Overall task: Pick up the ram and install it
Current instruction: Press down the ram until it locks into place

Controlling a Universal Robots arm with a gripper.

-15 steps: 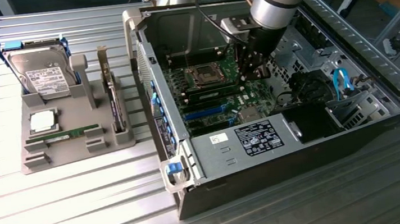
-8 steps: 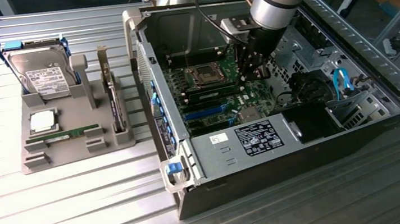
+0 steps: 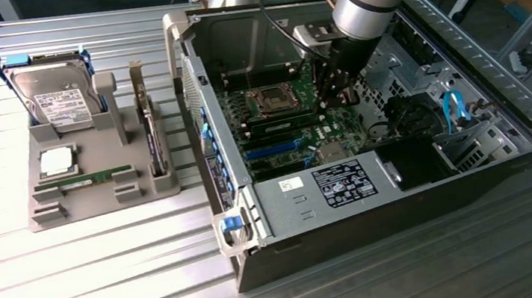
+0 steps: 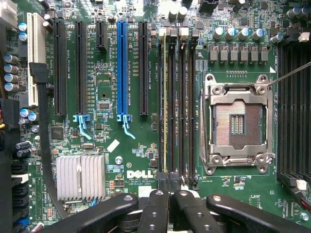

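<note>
Green ram [image 4: 165, 97] stands in its motherboard [image 4: 112, 160] slot, tool [image 4: 170, 194] pressed together above.

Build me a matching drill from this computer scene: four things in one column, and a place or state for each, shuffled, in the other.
Things:
1. hard drive
2. processor socket
3. heatsink
4. hand

Places or states:
A. empty
B. shut, at the end of the memory slots
C. on the grey holder
D. silver and ribbed

Pairs: 1-C, 2-A, 3-D, 4-B
</note>
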